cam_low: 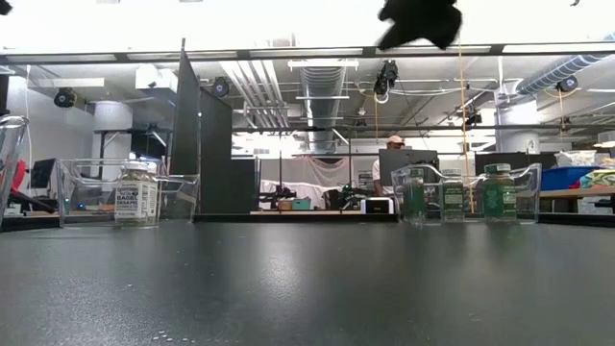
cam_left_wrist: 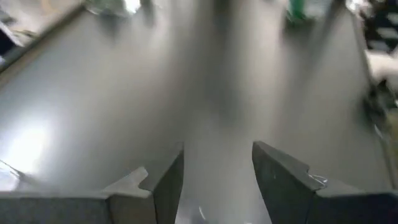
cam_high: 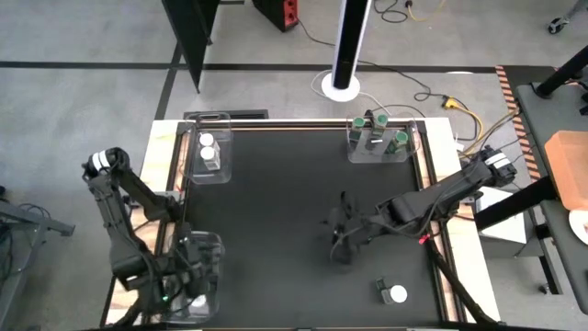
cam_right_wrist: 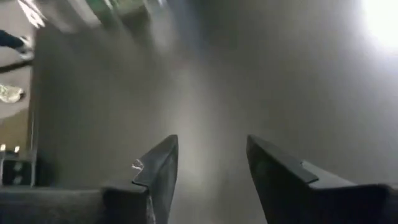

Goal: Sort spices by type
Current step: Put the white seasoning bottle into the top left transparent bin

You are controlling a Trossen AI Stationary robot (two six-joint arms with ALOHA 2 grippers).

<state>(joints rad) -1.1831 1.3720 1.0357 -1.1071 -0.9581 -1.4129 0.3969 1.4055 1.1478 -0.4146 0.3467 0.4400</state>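
Right gripper (cam_high: pixel 342 241) hung mid-mat with fingers spread and empty, the one loose white-lidded jar (cam_high: pixel 392 294) stood upright toward the mat's near right edge, nearer this arm than the left gripper (cam_high: pixel 188 285), also spread, with bare mat between.

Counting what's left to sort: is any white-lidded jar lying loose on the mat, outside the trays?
Yes, in the high view one white-lidded jar stands upright on the black mat, outside every tray.
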